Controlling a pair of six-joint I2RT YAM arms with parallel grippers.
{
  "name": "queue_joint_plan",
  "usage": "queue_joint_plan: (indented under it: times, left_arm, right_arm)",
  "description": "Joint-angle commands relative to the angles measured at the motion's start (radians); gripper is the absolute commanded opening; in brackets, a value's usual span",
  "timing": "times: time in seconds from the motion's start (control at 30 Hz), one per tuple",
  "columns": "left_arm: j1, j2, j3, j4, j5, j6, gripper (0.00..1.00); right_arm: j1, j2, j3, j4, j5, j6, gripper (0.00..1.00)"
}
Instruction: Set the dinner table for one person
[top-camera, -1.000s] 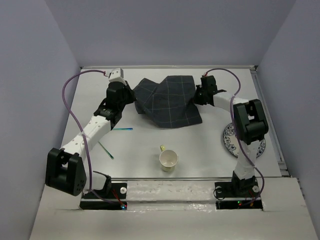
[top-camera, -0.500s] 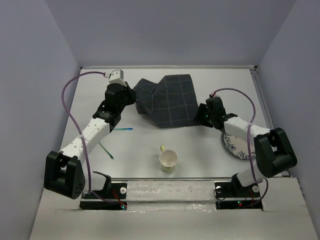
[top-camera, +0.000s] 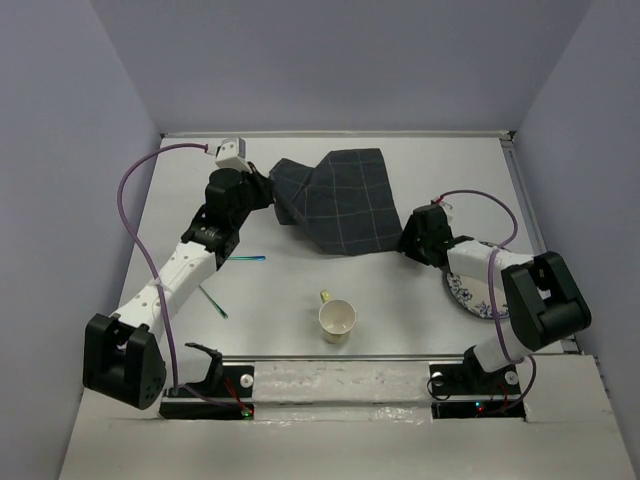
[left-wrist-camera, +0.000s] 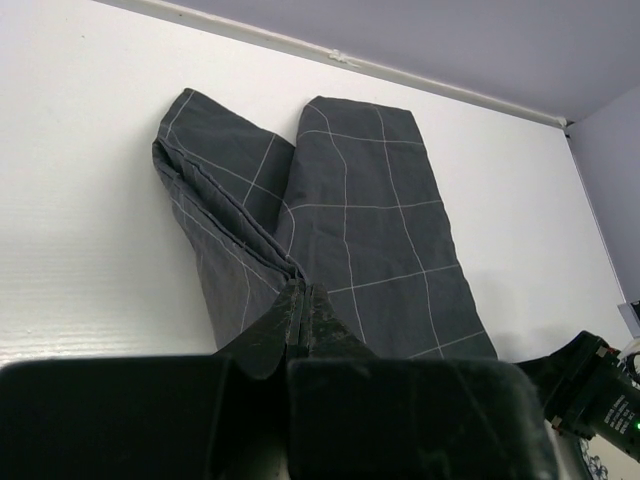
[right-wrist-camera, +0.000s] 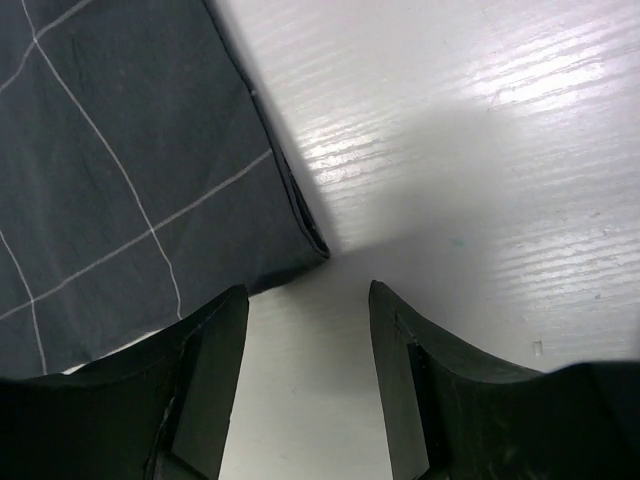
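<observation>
Cloth mat (top-camera: 340, 205) is the centrepiece here, dark navy with a pale check, lying rumpled and partly folded over itself on the white dinner table (top-camera: 400, 300). The table spreads out beneath the mat and far past it on every side but the back.

Left gripper (left-wrist-camera: 300, 300) is at the mat's left edge, fingers pressed together with a ridge of the fabric pinched between them. The left wrist view shows the fold running right up into the tips.

Over at the mat's near right corner, the right gripper (right-wrist-camera: 308, 300) sits low, fingers spread, only bare tabletop between them. The mat's corner lies just ahead of the tips, not touching.

Nearer than the mat, toward the arm bases, a pale yellow cup (top-camera: 337, 319) stands upright, mouth up. To the mat's right and nearer, a patterned plate (top-camera: 460, 290) lies partly hidden under the right arm. Left of the mat and nearer, two thin teal sticks (top-camera: 245, 258) lie apart on the table; what they are, I cannot tell.
</observation>
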Motion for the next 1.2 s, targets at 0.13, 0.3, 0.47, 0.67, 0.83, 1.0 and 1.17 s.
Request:
queue_joint_plan:
  times: [0.13, 0.3, 0.47, 0.67, 0.83, 1.0, 1.17]
  left_arm:
    - [-0.004, -0.023, -0.007, 0.056, 0.015, -0.004, 0.00]
    - [-0.004, -0.024, -0.008, 0.056, 0.012, -0.003, 0.00]
    - [-0.004, -0.023, -0.008, 0.058, 0.009, -0.003, 0.00]
    - [-0.006, -0.032, -0.004, 0.055, -0.011, 0.008, 0.00]
    - [-0.004, -0.105, 0.010, 0.047, -0.059, 0.031, 0.00]
    - [-0.006, -0.221, 0.068, 0.038, -0.128, 0.048, 0.00]
    - [-0.007, -0.331, 0.168, 0.030, -0.157, 0.040, 0.00]
  right_arm:
    - [-0.001, 0.071, 0.011, 0.087, -0.004, 0.045, 0.48]
    - [-0.001, 0.094, 0.017, 0.090, 0.005, 0.047, 0.33]
    - [-0.001, 0.085, 0.015, 0.091, 0.015, 0.041, 0.10]
    - [-0.001, 0.012, 0.029, 0.087, 0.053, 0.001, 0.00]
    - [-0.001, -0.191, 0.048, 0.006, 0.090, -0.097, 0.00]
    - [-0.001, -0.516, 0.155, -0.128, 0.133, -0.185, 0.00]
    - [-0.001, -0.644, 0.356, -0.260, 0.148, -0.249, 0.00]
